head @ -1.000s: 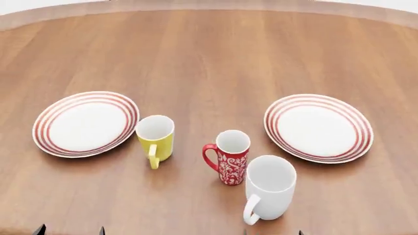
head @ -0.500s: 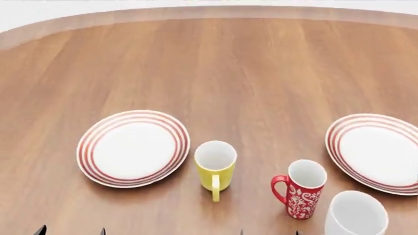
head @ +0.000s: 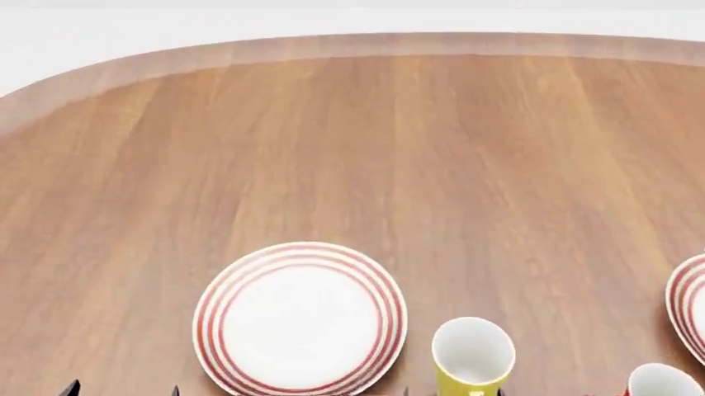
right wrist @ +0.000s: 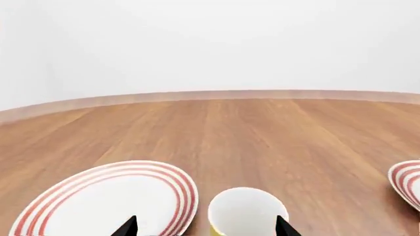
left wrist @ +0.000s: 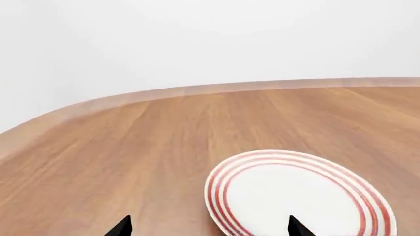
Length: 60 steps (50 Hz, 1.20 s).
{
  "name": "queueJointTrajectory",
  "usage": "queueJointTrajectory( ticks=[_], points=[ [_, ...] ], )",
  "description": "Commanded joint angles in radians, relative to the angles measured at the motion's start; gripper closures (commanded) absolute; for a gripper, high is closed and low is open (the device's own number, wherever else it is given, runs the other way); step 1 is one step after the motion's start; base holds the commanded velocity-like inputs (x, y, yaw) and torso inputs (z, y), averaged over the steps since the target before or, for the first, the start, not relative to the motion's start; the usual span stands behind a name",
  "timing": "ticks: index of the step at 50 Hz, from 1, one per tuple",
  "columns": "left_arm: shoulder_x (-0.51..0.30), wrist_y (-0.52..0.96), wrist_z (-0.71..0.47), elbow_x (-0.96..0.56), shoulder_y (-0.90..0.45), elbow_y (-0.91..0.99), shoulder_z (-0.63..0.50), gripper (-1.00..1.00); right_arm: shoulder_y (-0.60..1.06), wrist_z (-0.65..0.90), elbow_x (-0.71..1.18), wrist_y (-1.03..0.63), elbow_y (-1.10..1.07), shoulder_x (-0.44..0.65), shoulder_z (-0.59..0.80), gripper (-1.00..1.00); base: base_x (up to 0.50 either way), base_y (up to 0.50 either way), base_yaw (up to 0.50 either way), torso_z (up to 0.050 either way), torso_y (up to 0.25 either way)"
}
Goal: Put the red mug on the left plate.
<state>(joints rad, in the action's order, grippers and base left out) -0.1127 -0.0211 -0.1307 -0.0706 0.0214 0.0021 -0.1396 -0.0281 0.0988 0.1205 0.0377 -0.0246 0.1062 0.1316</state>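
1. We found the left plate (head: 300,319) lying flat on the wooden table (head: 364,148), bare, near the head view's lower edge.
2. The yellow mug (head: 473,356) stood just beside the plate, on its right, not touching it.
3. Of the red mug (head: 661,384) we saw only the rim, at the lower right corner, beyond the yellow mug.
4. A second plate (head: 692,318) was cut off at the right edge.
5. Left gripper (left wrist: 208,227) and right gripper (right wrist: 204,227): fingertips spread apart, holding nothing.

Wooden table (head: 385,140), yellow mug (head: 471,356) upright, cut by the frame edge, second ringed plate (head: 691,318) probably, far right.
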Motion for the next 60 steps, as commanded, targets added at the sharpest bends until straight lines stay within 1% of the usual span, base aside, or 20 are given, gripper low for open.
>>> queueJointTrajectory(
  ticks=[1,9,14,16,19,20,21,23,24,27,28,31,39,46,51,53,54,60],
  points=[
    [-0.010,-0.003,-0.011,-0.009,-0.001,-0.001,-0.014,-1.00,0.005,0.011,0.016,0.003,0.007,0.012,0.009,-1.00,0.43,0.14,0.00,0.000,0.000],
    [-0.017,-0.006,-0.018,-0.015,0.004,0.004,-0.021,-1.00,0.001,0.019,0.024,0.000,0.001,0.018,0.016,-1.00,0.42,0.08,0.00,0.000,0.000],
    [-0.020,-0.006,-0.022,-0.019,0.003,0.004,-0.025,-1.00,0.014,0.033,0.035,-0.017,0.013,0.017,0.012,-1.00,0.00,0.00,0.00,0.000,0.000],
    [-0.022,-0.007,-0.024,-0.020,0.004,0.005,-0.026,-1.00,0.021,0.044,0.045,-0.051,0.004,0.015,0.008,-1.00,0.00,0.00,0.00,0.000,0.000],
    [-0.023,-0.007,-0.026,-0.022,0.001,0.002,-0.030,-1.00,0.040,0.069,0.076,-0.148,-0.029,0.012,-0.004,-1.00,0.00,0.00,0.00,0.000,0.000],
    [-0.024,-0.008,-0.026,-0.023,0.004,0.004,-0.030,-1.00,0.056,0.089,0.112,-0.226,-0.046,0.005,-0.024,-1.00,0.00,0.00,0.00,0.000,0.000],
    [-0.026,-0.008,-0.027,-0.024,0.005,0.004,-0.030,-1.00,0.063,0.106,0.135,-0.266,-0.059,-0.001,-0.040,-1.00,0.00,0.00,0.00,0.000,0.000],
    [-0.027,-0.009,-0.029,-0.026,0.005,0.004,-0.031,-1.00,0.069,0.117,0.149,-0.281,-0.064,-0.003,-0.049,-1.00,0.00,0.00,0.00,0.000,0.000],
    [-0.028,-0.009,-0.030,-0.027,0.005,0.003,-0.031,-1.00,0.083,0.180,0.149,-0.338,-0.088,-0.013,-0.075,-1.00,0.00,0.00,0.00,0.000,0.000],
    [-0.029,-0.010,-0.033,-0.029,0.002,0.000,-0.033,-1.00,0.098,0.237,0.156,-0.381,-0.102,-0.020,-0.102,-1.00,0.00,0.00,0.00,0.000,0.000],
    [-0.030,-0.009,-0.033,-0.029,0.002,0.000,-0.034,-1.00,0.103,0.278,0.158,-0.407,-0.109,-0.030,-0.123,-1.00,0.00,0.00,0.00,0.000,0.000],
    [-0.031,-0.008,-0.035,-0.031,0.002,0.004,-0.037,-1.00,0.115,0.341,0.156,-0.425,-0.096,-0.044,-0.154,-1.00,0.00,0.00,0.00,0.000,0.000],
    [-0.038,-0.007,-0.040,-0.038,0.000,0.004,-0.040,-1.00,0.117,0.407,0.219,-0.440,-0.099,-0.064,-0.209,-1.00,0.00,0.00,0.00,0.000,0.000],
    [-0.043,-0.005,-0.043,-0.041,0.001,0.010,-0.047,-1.00,0.132,0.485,0.225,-0.376,-0.045,-0.072,-0.252,-1.00,0.00,0.00,0.00,0.000,0.000],
    [-0.045,-0.008,-0.046,-0.044,0.000,0.005,-0.051,-1.00,0.145,0.513,0.253,-0.373,-0.033,-0.069,-0.264,-1.00,0.00,0.00,0.00,0.000,0.000],
    [-0.046,-0.011,-0.047,-0.044,-0.001,0.003,-0.051,-1.00,0.155,0.523,0.276,-0.385,-0.018,-0.070,-0.274,-1.00,0.00,0.00,0.00,0.000,0.000],
    [-0.047,-0.011,-0.048,-0.044,-0.001,0.003,-0.052,-1.00,0.163,0.521,0.317,-0.418,-0.018,-0.070,-0.289,-1.00,0.00,0.00,0.00,0.000,0.000],
    [-0.049,-0.016,-0.053,-0.045,0.000,-0.001,-0.057,-1.00,0.168,0.573,0.399,-0.479,-0.081,-0.063,-0.328,-1.00,0.00,0.00,0.00,0.000,0.000]
  ],
)
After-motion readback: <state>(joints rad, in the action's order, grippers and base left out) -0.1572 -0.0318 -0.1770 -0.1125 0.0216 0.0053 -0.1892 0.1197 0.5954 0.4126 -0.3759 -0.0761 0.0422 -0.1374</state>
